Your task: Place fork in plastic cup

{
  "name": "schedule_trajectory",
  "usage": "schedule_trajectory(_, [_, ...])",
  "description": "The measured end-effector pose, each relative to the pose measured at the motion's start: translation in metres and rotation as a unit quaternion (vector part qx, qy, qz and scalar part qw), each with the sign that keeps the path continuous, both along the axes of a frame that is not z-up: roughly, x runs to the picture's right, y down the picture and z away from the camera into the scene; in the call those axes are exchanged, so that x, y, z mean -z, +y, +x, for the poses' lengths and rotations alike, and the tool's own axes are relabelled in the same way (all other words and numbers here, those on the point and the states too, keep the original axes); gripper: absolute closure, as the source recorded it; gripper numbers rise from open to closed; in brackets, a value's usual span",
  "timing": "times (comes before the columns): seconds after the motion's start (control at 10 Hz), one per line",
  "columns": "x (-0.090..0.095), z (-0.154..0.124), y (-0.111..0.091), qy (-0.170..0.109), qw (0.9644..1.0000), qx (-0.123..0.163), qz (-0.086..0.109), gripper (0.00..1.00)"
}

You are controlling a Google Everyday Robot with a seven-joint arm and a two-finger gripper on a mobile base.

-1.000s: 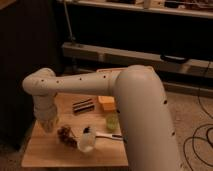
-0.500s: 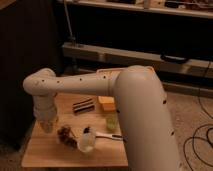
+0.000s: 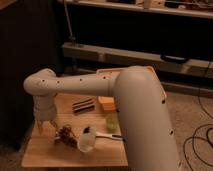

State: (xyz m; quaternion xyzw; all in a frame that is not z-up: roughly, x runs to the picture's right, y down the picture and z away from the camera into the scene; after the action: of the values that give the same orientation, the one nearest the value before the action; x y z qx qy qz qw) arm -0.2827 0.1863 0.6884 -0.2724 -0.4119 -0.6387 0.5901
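Note:
My gripper [image 3: 45, 123] hangs from the white arm [image 3: 90, 87] over the left part of the wooden table [image 3: 45, 155], well above its surface. A whitish plastic cup [image 3: 86, 143] stands at the table's front middle, to the right of the gripper and apart from it. A white-handled, black-tipped utensil [image 3: 107, 136] lies with its dark end at the cup's rim. I cannot make out the slim dark fork; it is hidden or out of view.
A dark brown clump [image 3: 65, 133] lies between the gripper and the cup. A striped block [image 3: 83, 106], an orange block [image 3: 106, 103] and a green object [image 3: 112, 122] sit behind the cup. My arm's big link covers the table's right side. Dark shelving stands behind.

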Motion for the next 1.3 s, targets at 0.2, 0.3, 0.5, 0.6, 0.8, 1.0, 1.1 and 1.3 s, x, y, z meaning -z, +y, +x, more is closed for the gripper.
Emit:
schedule_trajectory(0.2, [0.0, -0.001, 0.001, -0.002, 1.0, 0.0, -0.001, 0.2])
schedule_trajectory(0.3, [0.0, -0.003, 0.002, -0.004, 1.0, 0.0, -0.002, 0.2])
schedule_trajectory(0.5, [0.0, -0.008, 0.006, -0.013, 0.9999, 0.002, 0.0, 0.2])
schedule_trajectory(0.6, [-0.001, -0.014, 0.011, -0.019, 0.9998, 0.004, -0.001, 0.2])
schedule_trajectory(0.8, [-0.003, -0.023, 0.023, -0.025, 0.9996, 0.009, -0.011, 0.2])
schedule_trajectory(1.0, [-0.002, -0.029, 0.043, -0.016, 0.9995, 0.012, -0.024, 0.2])
schedule_trajectory(1.1, [-0.001, -0.029, 0.05, -0.012, 0.9995, 0.012, -0.027, 0.2])
schedule_trajectory(1.3, [-0.005, -0.021, 0.06, -0.007, 0.9992, 0.004, -0.04, 0.2])
